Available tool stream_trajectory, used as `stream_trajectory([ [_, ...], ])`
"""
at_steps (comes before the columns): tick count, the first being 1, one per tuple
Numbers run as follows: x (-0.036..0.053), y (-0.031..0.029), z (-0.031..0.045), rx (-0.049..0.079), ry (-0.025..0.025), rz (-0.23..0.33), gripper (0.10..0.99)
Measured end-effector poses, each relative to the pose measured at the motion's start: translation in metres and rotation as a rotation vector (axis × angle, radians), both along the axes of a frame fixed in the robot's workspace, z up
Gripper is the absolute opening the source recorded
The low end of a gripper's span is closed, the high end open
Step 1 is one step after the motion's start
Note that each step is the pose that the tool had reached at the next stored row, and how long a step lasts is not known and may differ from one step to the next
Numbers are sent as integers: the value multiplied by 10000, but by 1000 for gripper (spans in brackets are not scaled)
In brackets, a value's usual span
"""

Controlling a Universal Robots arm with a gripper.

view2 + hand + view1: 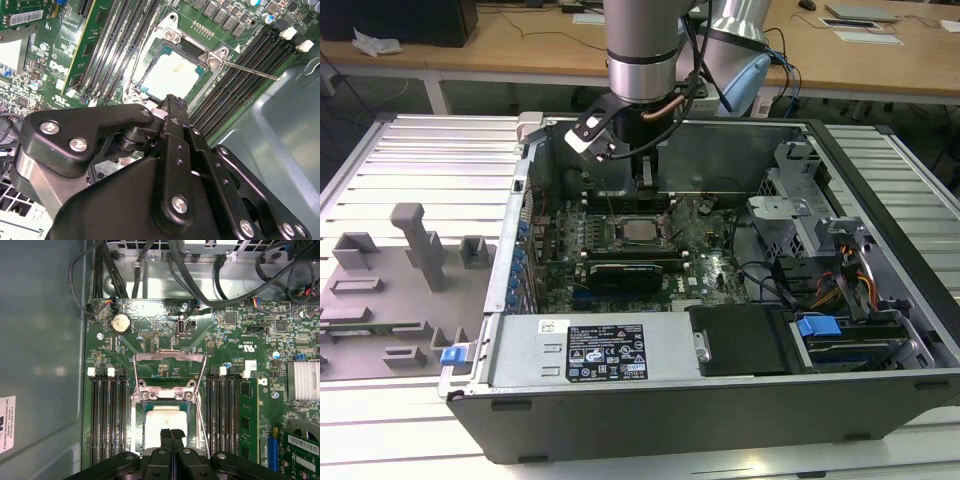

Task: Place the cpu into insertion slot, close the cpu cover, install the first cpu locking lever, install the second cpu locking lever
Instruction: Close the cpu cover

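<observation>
Reaching straight down in the exterior view, the arm enters the open computer case (670,420), which sits on a ribbed metal worktop (410,150). The gripper (642,205) hangs just above the cpu (640,232), which is seated in the insertion slot (617,238). The case walls are well apart from the gripper all round.

Second wrist view: the black jointed gripper (172,100) is clenched with nothing between its fingers, its tip over the near edge of the cpu (172,75), a pale, dull square lying flat. Whether they touch, cannot tell. A thin metal lever (250,70) juts free beside the slot.

First wrist view: the gripper (171,432) is closed and empty, with the cpu (165,420) just beyond its tips. The cpu cover (170,358), a thin silvery frame, stands open beyond the cpu, and green board shows through its window. Long dark memory slots (107,415) flank both sides.
</observation>
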State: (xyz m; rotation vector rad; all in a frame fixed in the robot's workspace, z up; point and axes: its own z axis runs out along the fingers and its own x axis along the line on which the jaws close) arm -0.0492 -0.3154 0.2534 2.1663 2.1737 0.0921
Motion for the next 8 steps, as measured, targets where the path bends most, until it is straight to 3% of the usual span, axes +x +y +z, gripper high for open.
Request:
stream_trajectory([
  [5, -1, -1, 9, -8, 7, -1, 106],
  [8, 0, 0, 57, -2, 34, -1, 106],
])
